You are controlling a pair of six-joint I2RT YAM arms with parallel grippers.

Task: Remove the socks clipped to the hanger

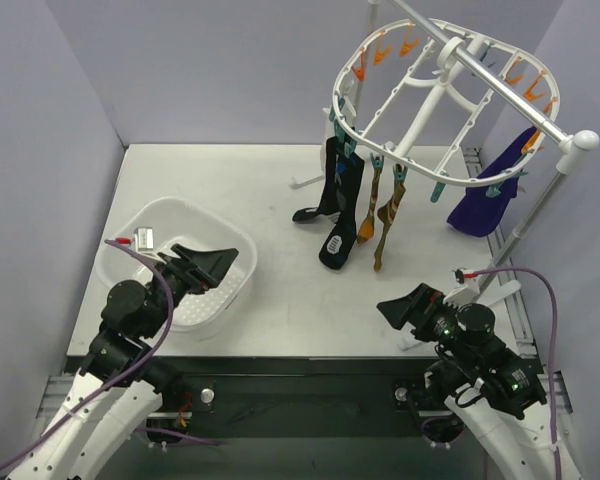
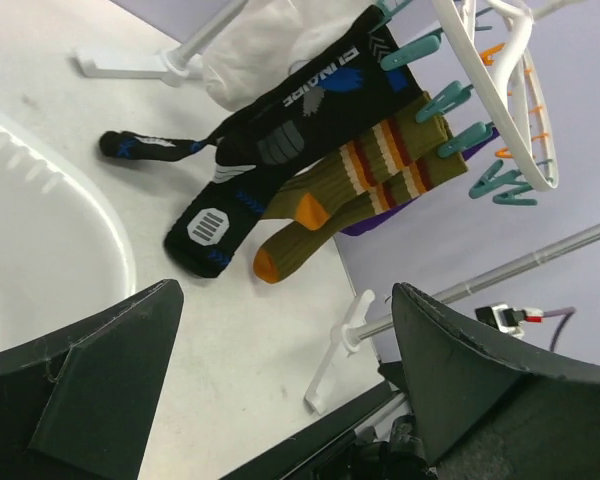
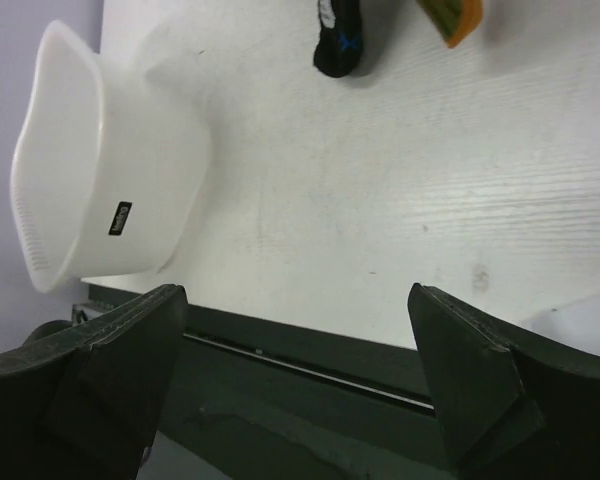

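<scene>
Under the hanger [image 1: 412, 165], the socks [image 1: 340, 230] dangle. The left gripper [image 1: 212, 260] and right gripper [image 1: 402, 306] gape wide, holding nothing. Best to grab 1 sock low, then pull gently.

Robot lab test cell, plain lavender partition walls [image 1: 60, 100], white table [image 1: 240, 190], two bolted arms

Bright, even light falls from overhead, leaving only faint, soft shadows on the white table [image 1: 230, 190] beneath the socks [image 1: 340, 205]. In the right wrist view the tub [image 3: 70, 170] is washed nearly white, and that whole picture is slightly soft.
</scene>
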